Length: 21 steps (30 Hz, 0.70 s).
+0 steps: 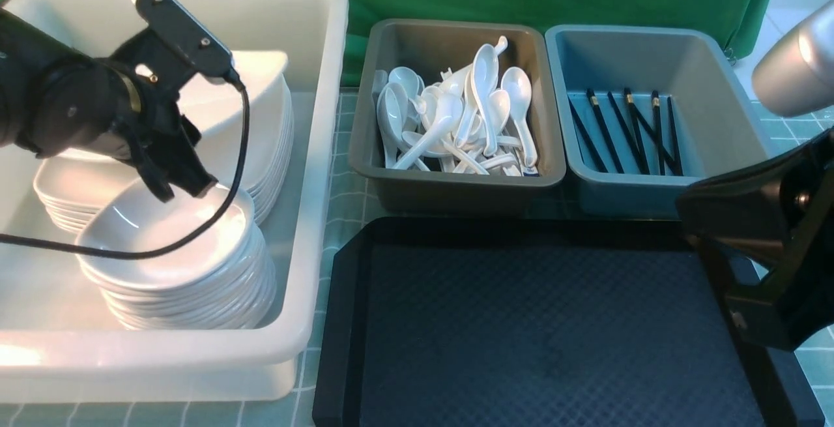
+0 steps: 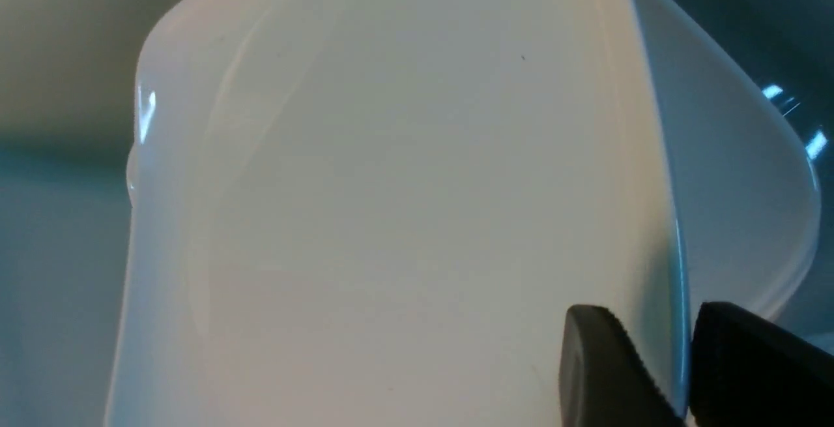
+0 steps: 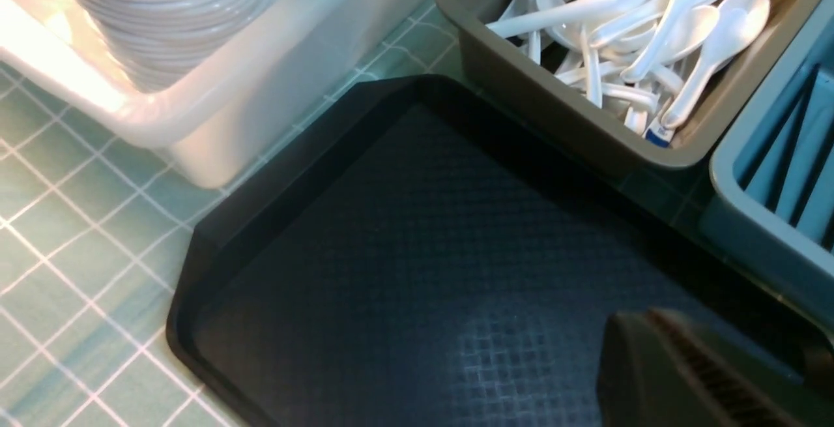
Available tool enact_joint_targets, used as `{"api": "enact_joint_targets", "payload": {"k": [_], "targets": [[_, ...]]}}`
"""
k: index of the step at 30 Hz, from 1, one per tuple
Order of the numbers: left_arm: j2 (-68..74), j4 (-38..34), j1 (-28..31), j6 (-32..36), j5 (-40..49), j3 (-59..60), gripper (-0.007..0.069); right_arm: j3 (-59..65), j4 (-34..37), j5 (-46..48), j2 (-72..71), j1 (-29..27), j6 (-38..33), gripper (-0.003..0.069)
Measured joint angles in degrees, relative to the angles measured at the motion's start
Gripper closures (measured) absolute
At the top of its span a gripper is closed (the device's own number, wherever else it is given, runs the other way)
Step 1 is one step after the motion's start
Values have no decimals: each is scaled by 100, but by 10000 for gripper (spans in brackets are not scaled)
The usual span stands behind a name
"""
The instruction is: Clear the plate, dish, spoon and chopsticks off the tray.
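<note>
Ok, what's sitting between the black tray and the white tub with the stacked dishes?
Nothing sits there: only a bare strip of green gridded mat separates the tray from the white tub. The right wrist view shows it best.

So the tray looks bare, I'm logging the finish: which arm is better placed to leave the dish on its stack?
Left: the left gripper straddles the dish at its rim, in the white tub; the right gripper hangs over the tray.
</note>
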Motion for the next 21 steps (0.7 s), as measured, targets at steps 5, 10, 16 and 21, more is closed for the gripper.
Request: {"api": "enact_joint_targets", "payload": {"k": [5, 10, 16, 21], "targets": [[-5, -407, 0, -3, -88, -1, 269, 6, 46, 52, 0, 0, -18, 638], [-181, -1012, -28, -3, -306, -1, 192, 6, 61, 178, 0, 0, -21, 635], [-840, -1290, -298, 210, -482, -6, 237, 6, 66, 286, 0, 0, -21, 631], [-992, -1075, 413, 256, -97, -11, 547, 6, 66, 510, 0, 0, -25, 624]]}}
